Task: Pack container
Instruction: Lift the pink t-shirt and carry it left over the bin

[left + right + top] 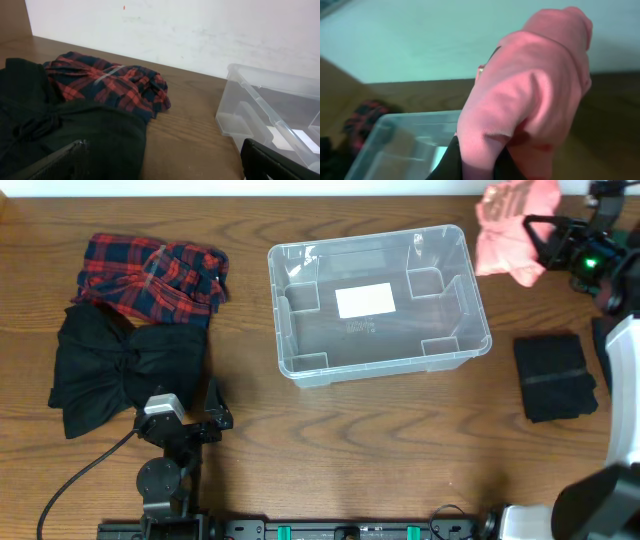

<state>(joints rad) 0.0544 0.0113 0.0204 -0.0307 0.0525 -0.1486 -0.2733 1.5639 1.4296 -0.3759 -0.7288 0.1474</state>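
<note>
The right claw (540, 248) is pressed together on the pink garment (508, 222), which sticks up bunched beyond its fingertips, with the empty container (390, 340) just to its left and lower down. To do this well, I judge it should carry the cloth leftward high enough for the hem to clear the near rim, centre over the white label (365, 300), then lower before letting go. The left claw (205, 420) rests spread wide, the container off to its right.
</note>
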